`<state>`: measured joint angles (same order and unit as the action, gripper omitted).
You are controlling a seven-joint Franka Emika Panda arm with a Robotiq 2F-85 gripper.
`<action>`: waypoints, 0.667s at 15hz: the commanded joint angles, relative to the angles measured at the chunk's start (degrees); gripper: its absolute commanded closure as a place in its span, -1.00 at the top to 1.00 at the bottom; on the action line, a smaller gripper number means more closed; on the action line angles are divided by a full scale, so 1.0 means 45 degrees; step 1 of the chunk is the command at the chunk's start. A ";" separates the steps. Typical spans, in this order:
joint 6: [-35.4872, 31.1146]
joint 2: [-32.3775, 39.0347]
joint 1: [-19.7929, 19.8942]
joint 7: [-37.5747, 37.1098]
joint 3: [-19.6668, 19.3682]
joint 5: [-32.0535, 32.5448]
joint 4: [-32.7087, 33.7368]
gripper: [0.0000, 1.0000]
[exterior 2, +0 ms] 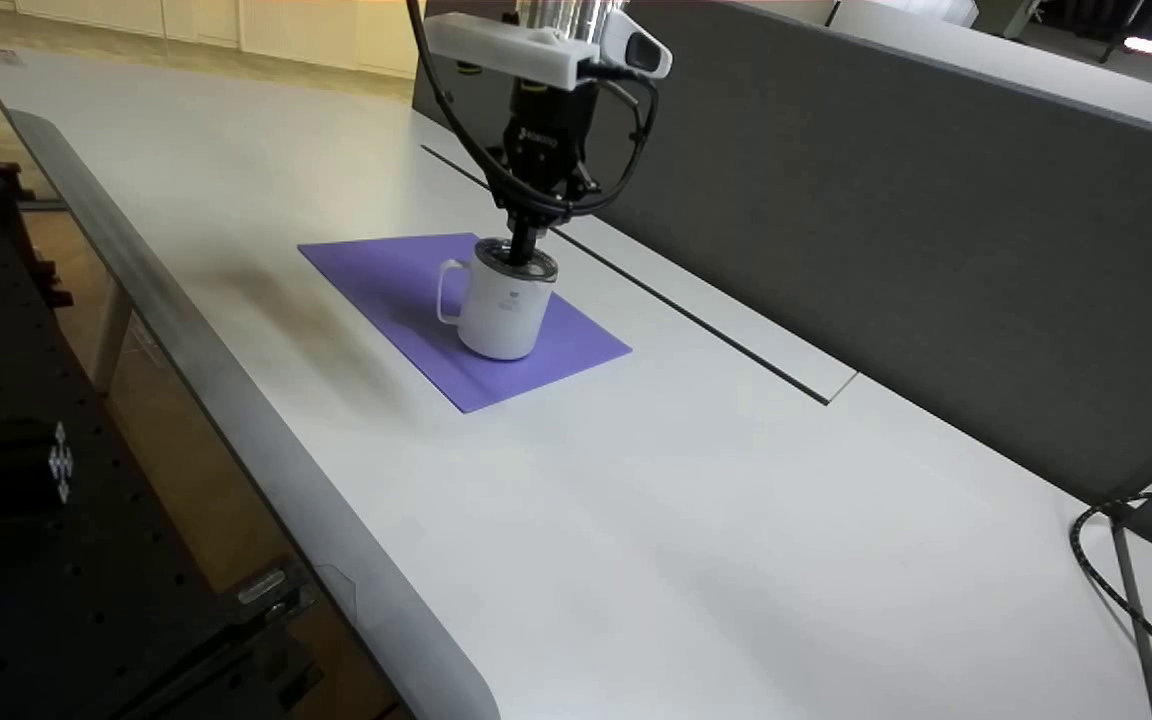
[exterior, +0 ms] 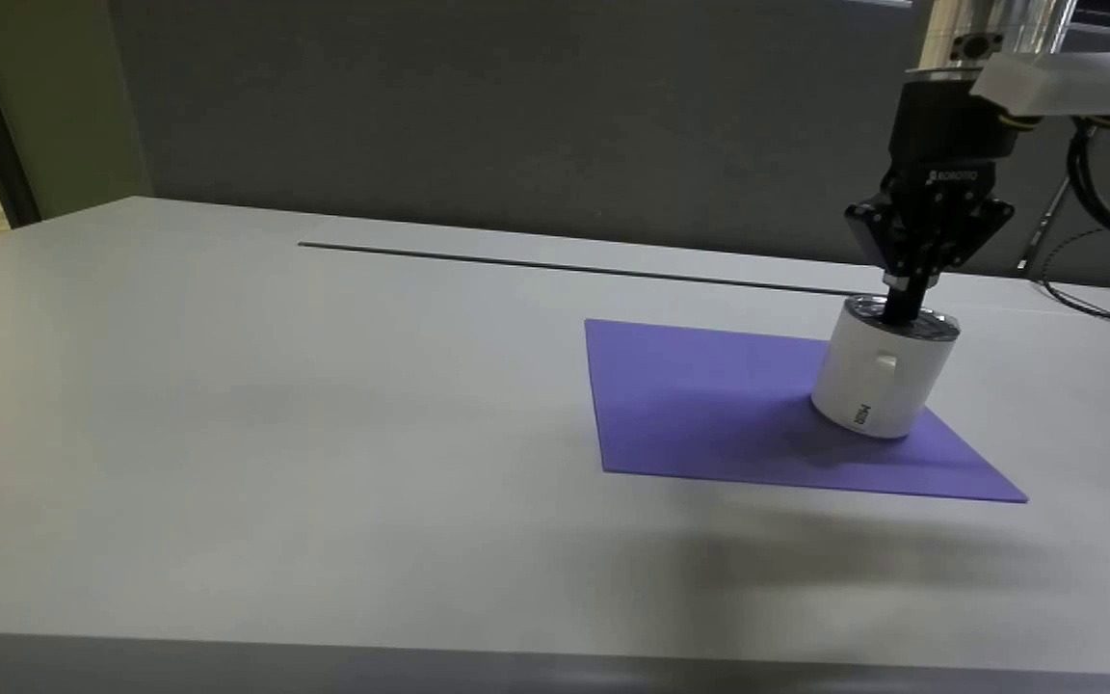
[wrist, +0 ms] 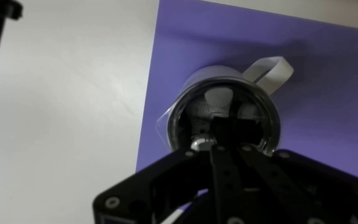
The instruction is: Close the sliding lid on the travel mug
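The sliding lid (wrist: 202, 107), a glossy dark disc with a silvery rim, sits on top of the travel mug (exterior: 854, 376); whether it is slid closed I cannot tell. The mug, white and squat, stands on the purple mat (exterior: 700, 395), right of the mat's middle in both exterior views. Its handle (exterior 2: 442, 292) shows on the left in an exterior view and on the far right in the wrist view, where a clear pointed edge (wrist: 162, 126) juts out left of the lid.

The gripper (exterior: 901, 318) points down over the mug. Its black fingers (exterior 2: 524, 242) are closed side by side, their tips at the lid and, it seems, touching it; whether any small part of the lid lies between them I cannot make out. Above them, in an exterior view, are a white bracket (exterior 2: 511, 48) and a black cable (exterior 2: 477, 152) that loops across the gripper.

The mat lies on a pale table (exterior: 276, 463), with a thin dark strip (exterior: 565, 267) running along the table's far side and a dark grey panel (exterior: 516, 125) rising beyond it. In an exterior view a black frame (exterior 2: 26, 600) with holes fills the near left, and a patterned cable (exterior 2: 1077, 540) curls at the right
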<state>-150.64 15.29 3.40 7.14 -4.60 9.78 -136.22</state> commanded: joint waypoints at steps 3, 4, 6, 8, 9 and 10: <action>-0.0008 -0.0137 0.0446 0.0758 0.0424 -0.1350 -0.0220 -1.00; 0.0061 -0.0118 0.0556 0.0991 0.0515 -0.1753 -0.0196 -1.00; 0.0047 -0.0102 0.0638 0.1223 0.0563 -0.2153 -0.0198 -1.00; 0.0047 -0.0129 0.0679 0.1335 0.0551 -0.2306 -0.0175 -1.00; 0.0033 -0.0145 0.0667 0.1312 0.0521 -0.2274 -0.0159 -1.00; 0.0023 -0.0194 0.0665 0.1294 0.0486 -0.2259 -0.0117 -1.00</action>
<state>-150.83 15.19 5.65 12.60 -2.76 0.23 -136.51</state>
